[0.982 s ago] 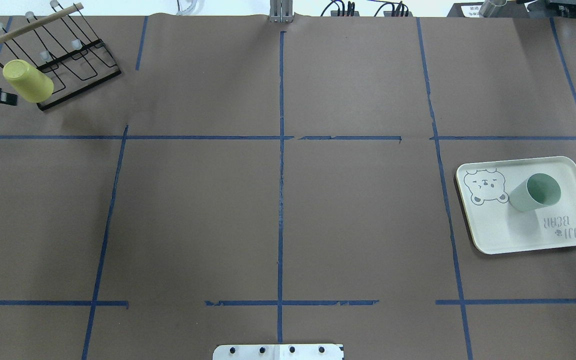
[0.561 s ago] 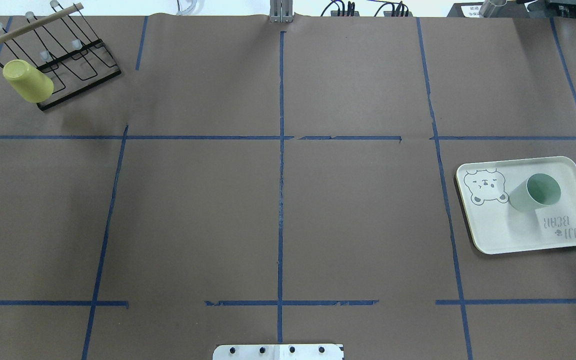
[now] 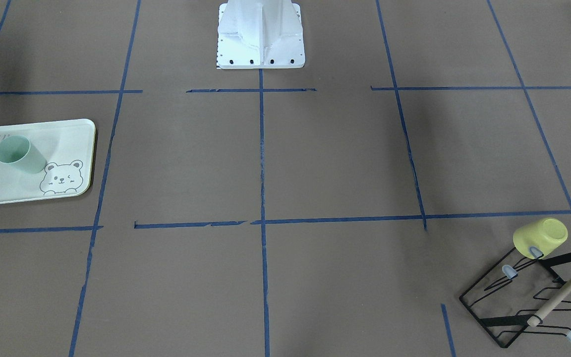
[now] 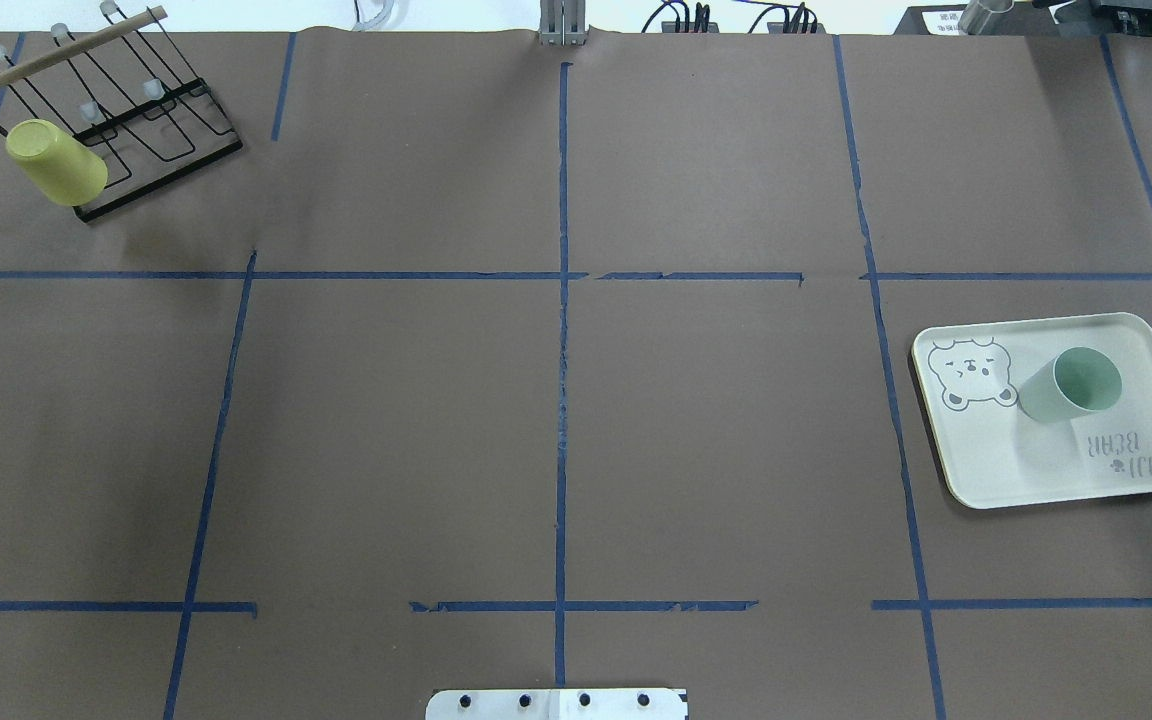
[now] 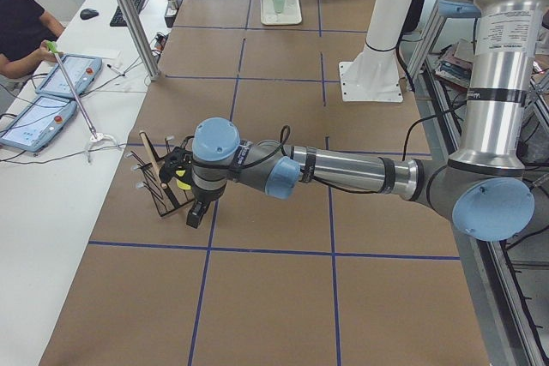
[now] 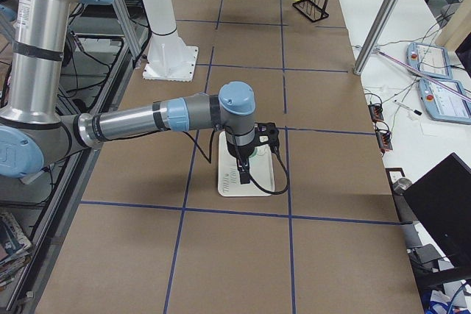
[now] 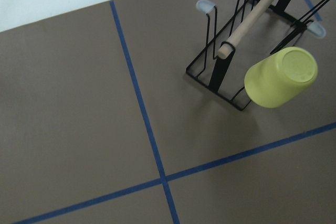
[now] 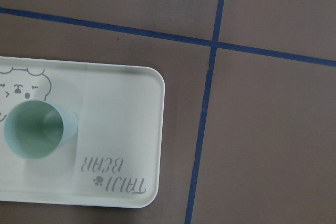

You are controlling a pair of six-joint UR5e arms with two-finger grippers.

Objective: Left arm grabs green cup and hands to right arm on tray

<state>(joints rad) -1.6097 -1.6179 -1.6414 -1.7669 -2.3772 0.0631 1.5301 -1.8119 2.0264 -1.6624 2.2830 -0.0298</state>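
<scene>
The green cup (image 4: 1071,385) stands upright, mouth up, on the tray (image 4: 1036,470) at the table's right side. It also shows in the front view (image 3: 18,154) and the right wrist view (image 8: 37,129). The right gripper (image 6: 241,174) shows only in the exterior right view, pointing down over the tray (image 6: 243,185); I cannot tell if it is open or shut. The left gripper (image 5: 199,210) shows only in the exterior left view, near the rack at the table's far left end; I cannot tell its state. Neither gripper touches the cup.
A yellow cup (image 4: 56,162) hangs upside down on a black wire rack (image 4: 136,110) with a wooden bar at the back left; the left wrist view shows it (image 7: 281,77). The robot base (image 3: 260,34) stands mid-table at the robot's edge. Blue tape lines cross the brown table.
A black tip of the left gripper at the overhead view's left edge, beside the yellow cup, has moved out of that view. Cup and tray have not moved.
</scene>
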